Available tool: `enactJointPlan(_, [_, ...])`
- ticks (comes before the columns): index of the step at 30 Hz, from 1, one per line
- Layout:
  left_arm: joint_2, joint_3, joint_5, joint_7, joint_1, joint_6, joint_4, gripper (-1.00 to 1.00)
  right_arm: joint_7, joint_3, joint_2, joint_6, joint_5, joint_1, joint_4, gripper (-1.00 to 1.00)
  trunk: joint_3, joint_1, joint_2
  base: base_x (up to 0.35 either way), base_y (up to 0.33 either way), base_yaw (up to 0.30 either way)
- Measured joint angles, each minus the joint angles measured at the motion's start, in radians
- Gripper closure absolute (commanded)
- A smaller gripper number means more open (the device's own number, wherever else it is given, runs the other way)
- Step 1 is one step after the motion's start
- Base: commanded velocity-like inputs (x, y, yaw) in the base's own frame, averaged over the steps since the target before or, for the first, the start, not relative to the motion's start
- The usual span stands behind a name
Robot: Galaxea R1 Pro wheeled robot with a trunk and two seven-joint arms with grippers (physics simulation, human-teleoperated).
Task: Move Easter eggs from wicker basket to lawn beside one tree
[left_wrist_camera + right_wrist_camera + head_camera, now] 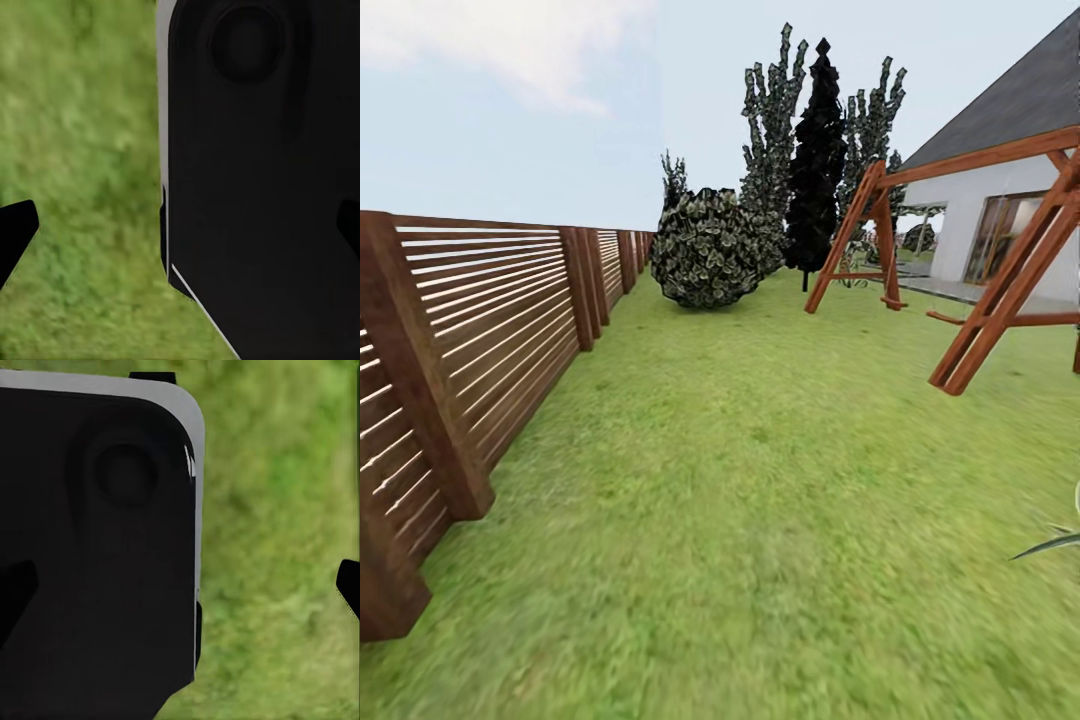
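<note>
1. Stretching ahead in the head view, the lawn (pixel 760 480) is bordered by a wooden fence (pixel 490 320) on the left.
2. Trees (pixel 775 150) are seen at the far end, behind a round bush (pixel 707 250).
3. A wooden swing frame (pixel 980 260) and a house (pixel 1000 190) are seen on the right.
4. Both the left pincer (pixel 180 232) and the right pincer (pixel 180 585) are held wide apart over grass, nothing gripped.

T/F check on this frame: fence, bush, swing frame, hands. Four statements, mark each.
1. A brown slatted wooden fence runs along the left of the green lawn. True.
2. The round dark-leaved bush stands on grey paving. False: it sits on the lawn.
3. A red-brown wooden swing frame stands to the right, before the white house. True.
4. The left hand holds a yellow egg. False: its fingertips are apart, with nothing between them.
</note>
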Motion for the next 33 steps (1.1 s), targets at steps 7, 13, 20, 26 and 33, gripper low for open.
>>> enactJointPlan(7, [0.0,0.0,0.0,0.0,0.0,0.0,0.0,-1.0,0.0,0.0,0.0,0.002,0.0,0.0,0.0,-1.0,0.0,0.0,0.0,0.33,0.0,-0.006])
enactJointPlan(13, [0.0,0.0,0.0,0.0,0.0,0.0,0.0,-1.0,0.0,0.0,0.001,0.003,0.0,0.0,0.0,-1.0,0.0,0.0,0.0,0.33,0.0,0.0])
enactJointPlan(20, [0.0,0.0,0.0,0.0,0.0,0.0,0.001,-1.0,0.0,0.0,0.002,0.003,0.0,0.0,0.0,-1.0,0.0,0.0,0.0,0.33,0.0,0.0])
enactJointPlan(26, [0.0,0.0,0.0,0.0,0.0,0.0,0.001,-1.0,0.0,0.0,0.001,0.001,0.0,0.0,0.0,-1.0,0.0,0.0,0.0,0.33,0.0,-0.14])
enactJointPlan(33, [-0.001,0.0,-0.001,0.0,0.0,0.0,0.001,-1.0,0.0,0.0,0.002,0.0,0.0,0.0,0.0,-1.0,0.0,0.0,0.0,0.33,0.0,-0.191])
